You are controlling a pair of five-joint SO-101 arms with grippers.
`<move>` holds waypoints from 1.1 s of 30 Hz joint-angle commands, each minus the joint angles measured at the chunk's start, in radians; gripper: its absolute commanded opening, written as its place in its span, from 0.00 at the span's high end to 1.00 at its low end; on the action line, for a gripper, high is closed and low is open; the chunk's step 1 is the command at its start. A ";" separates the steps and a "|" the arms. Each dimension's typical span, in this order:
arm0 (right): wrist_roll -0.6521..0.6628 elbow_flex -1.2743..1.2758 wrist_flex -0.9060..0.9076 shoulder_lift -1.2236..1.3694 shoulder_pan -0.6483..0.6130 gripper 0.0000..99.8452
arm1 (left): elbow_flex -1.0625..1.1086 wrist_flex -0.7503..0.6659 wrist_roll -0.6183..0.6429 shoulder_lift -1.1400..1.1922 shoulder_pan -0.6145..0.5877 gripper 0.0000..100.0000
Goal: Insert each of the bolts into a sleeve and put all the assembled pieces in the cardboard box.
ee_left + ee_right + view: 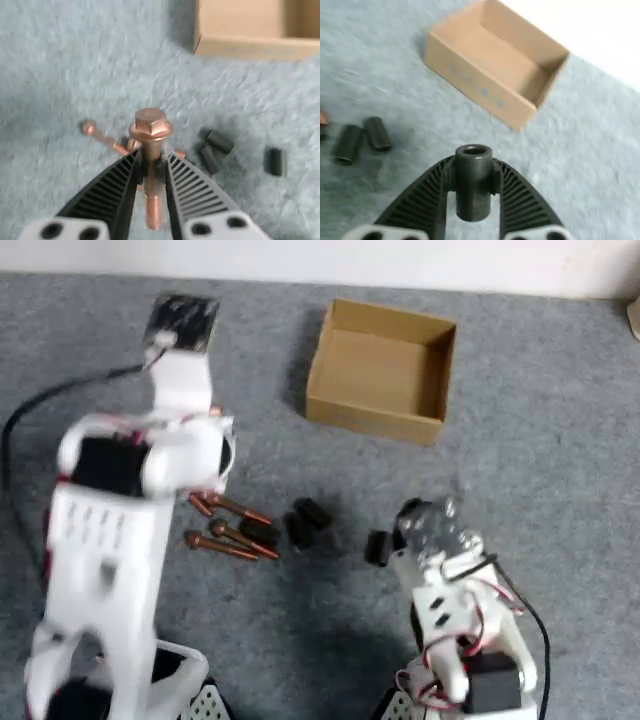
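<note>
Left gripper [152, 156] is clamped on a copper bolt [150, 125]. The shank runs along the fingers, the hex head sticks out past the tips and the threaded end points back toward the wrist. Below it, loose bolts [225, 543] lie flat in a small heap on the grey worktop [560, 440], looks like four, with one black sleeve [260, 533] touching them. Right of the heap, two more sleeves [308, 518] lie on their sides just beside each other. Another dark sleeve [377, 547] sits right at the right arm's head; can't tell from above whether it's loose or the held one. Cardboard box [380, 370] is at the back, open side up, nothing in it, well apart from both arms. Right gripper [473, 170] is closed on a black sleeve [472, 152], long axis in line with the fingers, open bore facing out past the tips. What matters now: the held sleeve is to the right of the held bolt, with the loose parts between, so the arms have to meet in the middle. My read: the bolt's free end is the head, not the thread, so lining it up with the bore looks awkward without a regrip. Print: faint bluish marks on the box's front wall, not readable.
</note>
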 commanded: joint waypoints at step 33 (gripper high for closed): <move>-0.167 0.140 -0.278 -0.038 -0.490 1.00 | 1.419 -1.303 0.396 -1.234 0.386 0.99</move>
